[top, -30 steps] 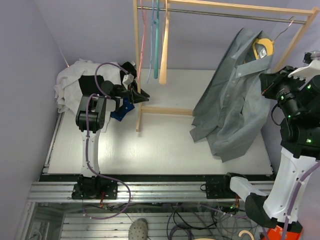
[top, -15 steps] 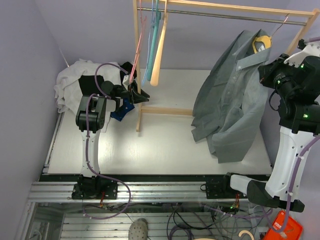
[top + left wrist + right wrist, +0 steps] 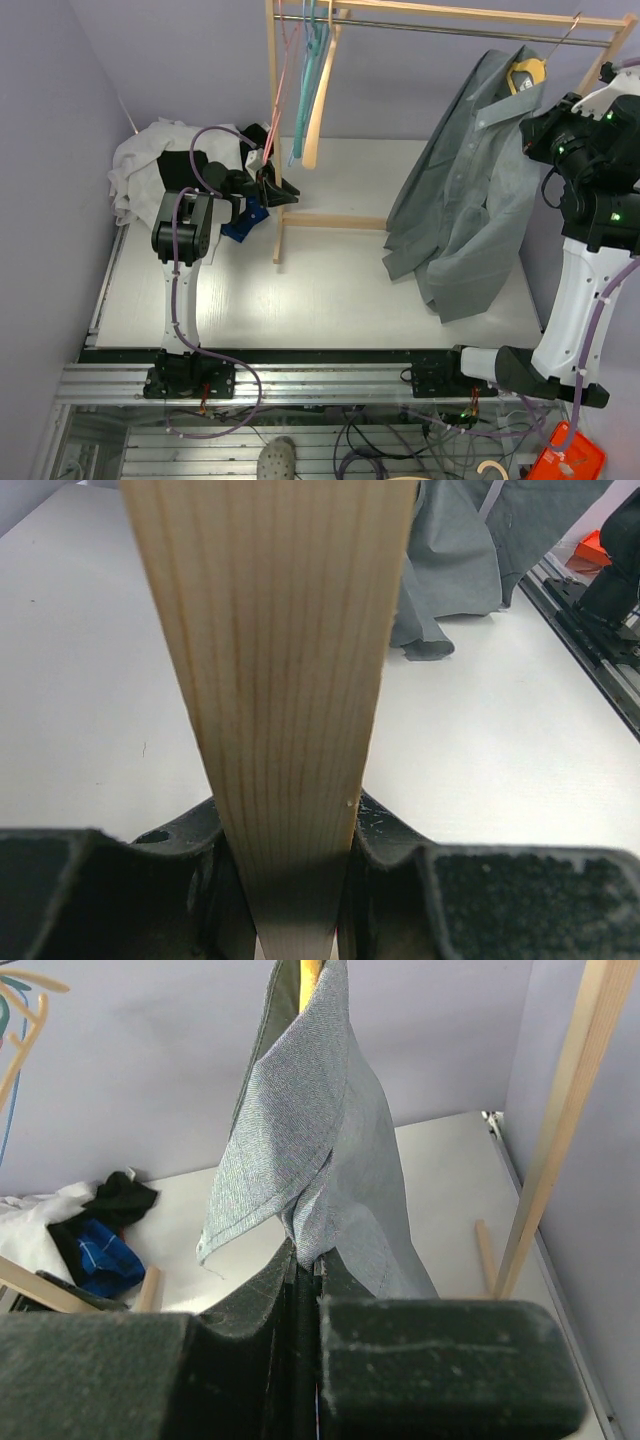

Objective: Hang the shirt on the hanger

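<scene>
Right gripper [image 3: 303, 1275] pinched on shirt [image 3: 460, 190] fabric below the collar. Shirt draped over hanger [image 3: 527, 72], raised near the rail [image 3: 450, 28], hem trailing on table [image 3: 330, 290]. Left gripper [image 3: 290, 850] clamped on rack post [image 3: 270, 660]

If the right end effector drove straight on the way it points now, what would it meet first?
The shirt. The right end effector is shut on its fabric, and the folded cloth rises directly ahead, with a sliver of the hanger at the top. What lies behind the cloth is hidden.
</scene>
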